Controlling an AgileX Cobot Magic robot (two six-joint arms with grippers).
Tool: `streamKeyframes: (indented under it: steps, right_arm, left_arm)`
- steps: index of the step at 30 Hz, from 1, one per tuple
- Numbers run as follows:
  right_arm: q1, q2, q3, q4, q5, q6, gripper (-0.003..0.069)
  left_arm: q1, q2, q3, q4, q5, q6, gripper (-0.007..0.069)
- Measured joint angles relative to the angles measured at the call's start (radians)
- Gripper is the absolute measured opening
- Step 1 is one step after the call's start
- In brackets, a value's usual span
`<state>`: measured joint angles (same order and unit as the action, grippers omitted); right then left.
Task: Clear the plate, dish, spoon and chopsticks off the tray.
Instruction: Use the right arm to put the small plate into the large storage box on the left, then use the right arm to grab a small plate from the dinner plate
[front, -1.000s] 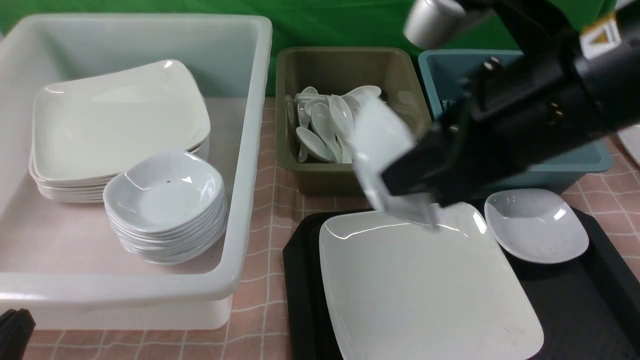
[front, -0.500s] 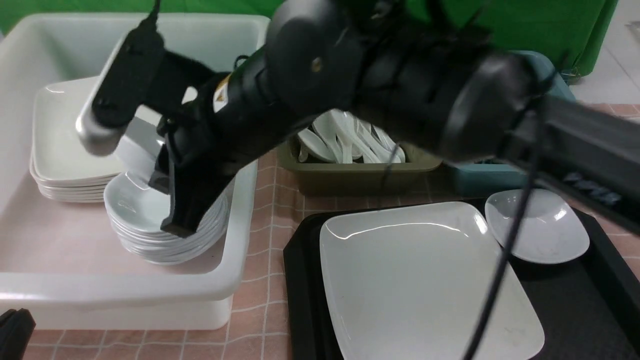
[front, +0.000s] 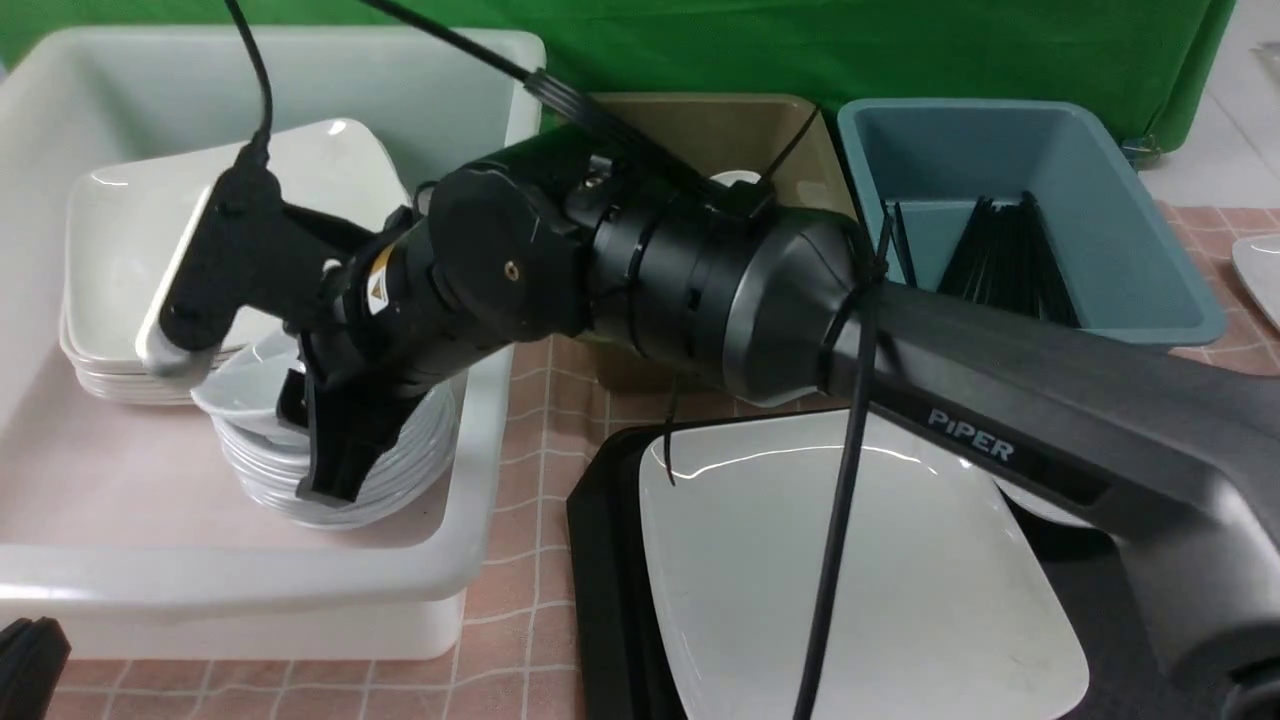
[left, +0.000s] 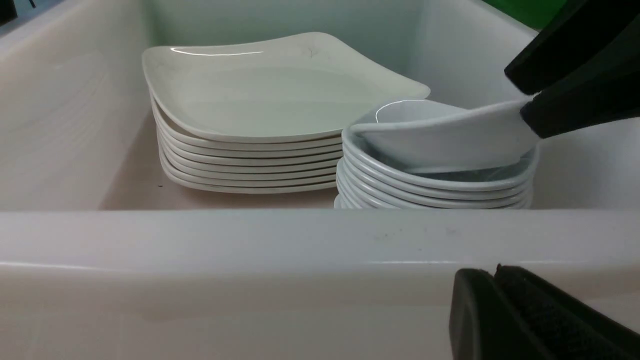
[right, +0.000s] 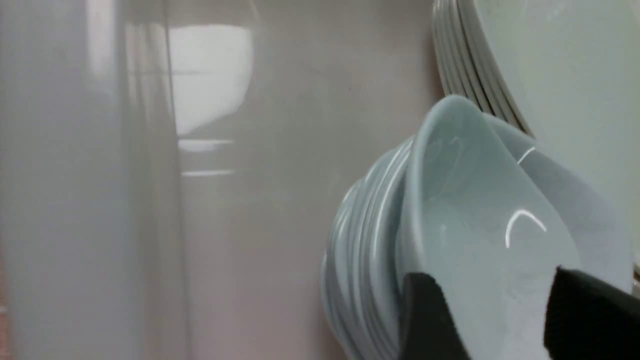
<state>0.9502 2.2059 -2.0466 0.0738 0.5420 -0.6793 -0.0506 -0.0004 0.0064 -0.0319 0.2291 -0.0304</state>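
Right hand (right: 492, 280) sits spread around the tilted dish (left: 440, 132) atop the stack (left: 430, 192). Left hand (left: 492, 282) is mostly cropped out, can't tell its grip.

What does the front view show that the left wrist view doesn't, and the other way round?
Front only: the tray, the plate on it, the blue tub of chopsticks. Left wrist only: the raised rim of the tilted dish sitting between the fingers of the right pincer, seen side-on. Both: the white tub, its plate stack and dish stack.
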Motion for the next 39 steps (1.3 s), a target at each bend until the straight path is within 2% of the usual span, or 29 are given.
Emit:
streamKeyframes:
  steps: [3, 8, 10, 12, 13, 15, 16, 20, 21, 25, 27, 28, 29, 30, 32, 33, 34, 35, 37, 39]
  right_arm:
    - [0.008, -0.064, 0.000, -0.001, 0.043, 0.034, 0.0447]
    - [0.014, -0.214, -0.001, -0.004, 0.213, 0.097, 0.0452]
    - [0.014, -0.325, -0.001, -0.057, 0.360, 0.175, 0.0388]
    - [0.014, -0.420, -0.003, -0.141, 0.480, 0.245, 0.0260]
    - [0.014, -0.429, -0.003, -0.153, 0.493, 0.259, 0.0245]
    - [0.004, -0.546, 0.011, -0.318, 0.592, 0.376, 0.0066]
    - [-0.012, -0.585, 0.027, -0.363, 0.592, 0.415, 0.0041]
    - [-0.114, -0.687, 0.145, -0.419, 0.592, 0.475, 0.0030]
    - [-0.184, -0.728, 0.239, -0.432, 0.592, 0.489, 0.0030]
    - [-0.356, -0.772, 0.490, -0.441, 0.589, 0.518, 0.0033]
    - [-0.443, -0.764, 0.647, -0.441, 0.584, 0.537, 0.0062]
    - [-0.450, -0.764, 0.661, -0.441, 0.584, 0.539, 0.0062]
    - [-0.496, -0.747, 0.764, -0.441, 0.563, 0.541, 0.0115]
    - [-0.505, -0.742, 0.788, -0.441, 0.553, 0.542, 0.0134]
    - [-0.544, -0.700, 0.910, -0.443, 0.459, 0.535, 0.0288]
    - [-0.546, -0.692, 0.917, -0.443, 0.452, 0.534, 0.0315]
    - [-0.551, -0.664, 0.973, -0.443, 0.375, 0.497, 0.0414]
    - [-0.551, -0.661, 0.978, -0.443, 0.375, 0.491, 0.0426]
    - [-0.550, -0.625, 1.018, -0.445, 0.283, 0.429, 0.0512]
    - [-0.550, -0.605, 1.037, -0.461, 0.226, 0.381, 0.0537]
  left_arm:
    - [0.000, 0.000, 0.000, 0.000, 0.000, 0.000, 0.0021]
    - [0.000, 0.000, 0.000, 0.000, 0.000, 0.000, 0.0021]
    - [0.000, 0.000, 0.000, 0.000, 0.000, 0.000, 0.0021]
    - [0.000, 0.000, 0.000, 0.000, 0.000, 0.000, 0.0021]
    - [0.000, 0.000, 0.000, 0.000, 0.000, 0.000, 0.0021]
    - [0.000, 0.000, 0.000, 0.000, 0.000, -0.001, 0.0021]
    - [0.000, 0.000, 0.000, 0.000, 0.000, 0.000, 0.0021]
    - [0.000, 0.000, 0.000, 0.000, 0.000, 0.000, 0.0021]
    - [0.000, 0.000, 0.000, 0.000, 0.000, 0.000, 0.0021]
    - [0.000, 0.000, 0.000, 0.000, 0.000, 0.000, 0.0021]
    - [0.000, 0.000, 0.000, 0.000, 0.000, 0.000, 0.0021]
    - [0.000, 0.000, 0.000, 0.000, 0.000, 0.000, 0.0021]
    - [0.000, 0.000, 0.000, 0.000, 0.000, 0.000, 0.0021]
    - [0.000, 0.000, 0.000, 0.000, 0.000, 0.000, 0.0021]
    - [0.000, 0.000, 0.000, 0.000, 0.000, 0.000, 0.0021]
    - [0.000, 0.000, 0.000, 0.000, 0.000, 0.000, 0.0021]
    - [0.000, 0.000, 0.000, 0.000, 0.000, 0.000, 0.0021]
    - [0.000, 0.000, 0.000, 0.000, 0.000, 0.000, 0.0021]
    - [0.000, 0.000, 0.000, 0.000, 0.000, 0.000, 0.0021]
    - [0.000, 0.000, 0.000, 0.000, 0.000, 0.000, 0.0021]
